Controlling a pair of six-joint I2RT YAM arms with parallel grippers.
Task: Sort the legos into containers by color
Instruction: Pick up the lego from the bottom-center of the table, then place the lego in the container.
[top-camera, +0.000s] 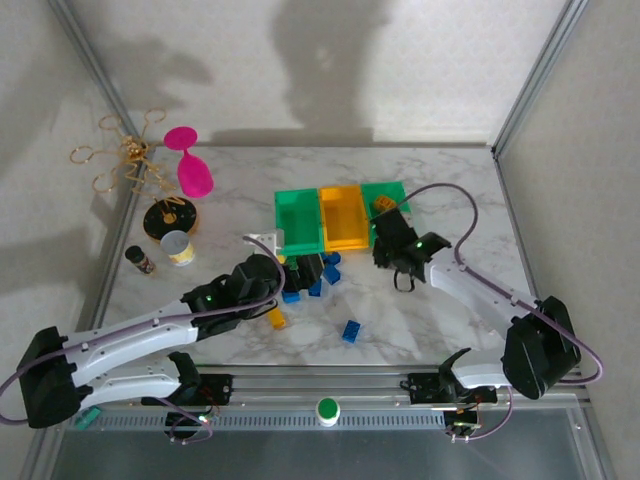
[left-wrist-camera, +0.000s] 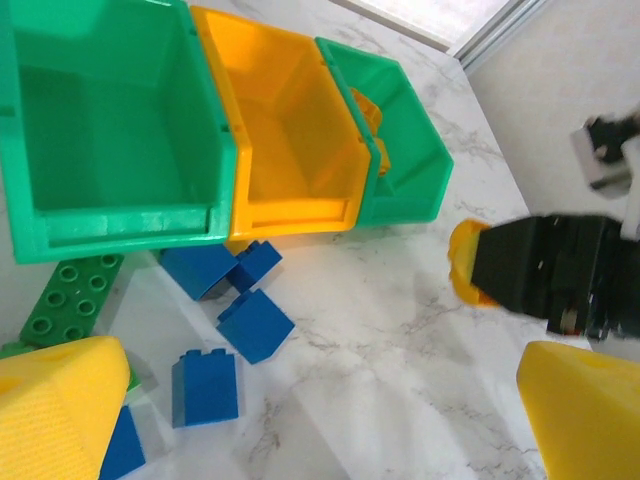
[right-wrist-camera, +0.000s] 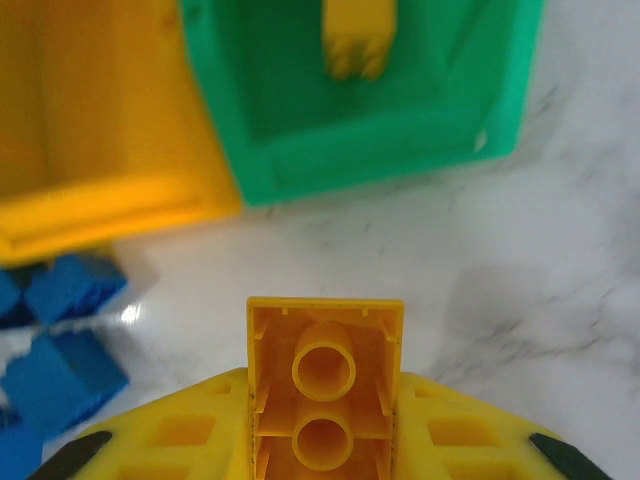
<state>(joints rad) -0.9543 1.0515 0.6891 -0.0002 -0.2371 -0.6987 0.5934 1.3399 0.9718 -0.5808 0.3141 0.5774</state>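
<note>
We find the right gripper (right-wrist-camera: 325, 445) closed on an orange-yellow brick (right-wrist-camera: 325, 335), whose hollow underside faces the wrist camera. It sits just in front of the right-hand green bin (right-wrist-camera: 440, 110), which holds an orange-yellow piece (right-wrist-camera: 358, 35) and touches the orange-yellow bin (right-wrist-camera: 100, 120) on its left. The left gripper (left-wrist-camera: 310, 420) stands wide open with nothing between its fingers (left-wrist-camera: 55, 415), above loose blue bricks (left-wrist-camera: 255, 325) and a green plate (left-wrist-camera: 75, 300) lying just in front of the left green bin (left-wrist-camera: 110, 130).
</note>
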